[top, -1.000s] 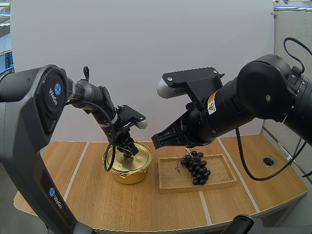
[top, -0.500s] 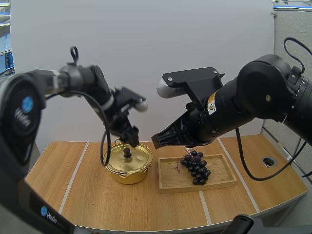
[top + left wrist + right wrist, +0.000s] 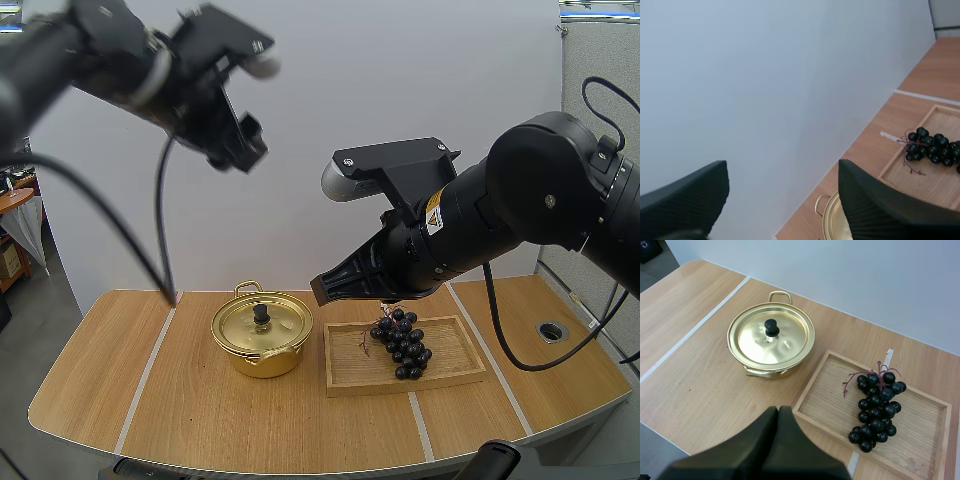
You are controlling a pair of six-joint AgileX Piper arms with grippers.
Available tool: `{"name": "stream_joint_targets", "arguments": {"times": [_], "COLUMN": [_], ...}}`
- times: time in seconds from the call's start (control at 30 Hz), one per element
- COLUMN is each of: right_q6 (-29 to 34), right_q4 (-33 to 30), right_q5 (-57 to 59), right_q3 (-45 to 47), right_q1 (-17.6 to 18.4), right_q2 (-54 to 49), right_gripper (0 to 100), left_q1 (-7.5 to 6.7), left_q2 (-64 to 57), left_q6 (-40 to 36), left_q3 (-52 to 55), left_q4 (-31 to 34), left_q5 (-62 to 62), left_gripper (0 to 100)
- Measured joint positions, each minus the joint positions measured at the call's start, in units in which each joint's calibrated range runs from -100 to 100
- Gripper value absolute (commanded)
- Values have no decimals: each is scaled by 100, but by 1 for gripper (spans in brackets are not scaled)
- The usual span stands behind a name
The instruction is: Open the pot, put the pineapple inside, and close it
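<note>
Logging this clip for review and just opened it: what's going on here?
Neither arm is holding anything. The left gripper hangs open high above the table, well clear of the gold pot, whose lid is on. The right gripper, shut on nothing, hovers near the pot and the wooden tray, where a bunch of grapes lies.
</note>
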Motion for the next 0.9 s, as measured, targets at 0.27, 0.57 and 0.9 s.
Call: {"name": "stream_joint_targets", "arguments": {"times": [0.27,0.57,0.9], "right_q6": [0,0,0], "right_q4": [0,29,114], "right_q5": [0,0,0], "right_q3": [0,0,0], "right_q1": [0,0,0], "right_q2": [0,0,0], "right_gripper": [0,0,0], "left_q1": [0,0,0], "left_q2": [-1276,-2537,-2948], "left_q6": [-330,-1042,-1242], "left_q3": [-53,-65,-65], "left_q4": [37,148,161], "left_q5": [87,873,1011], "left_gripper": [100,0,0]}}
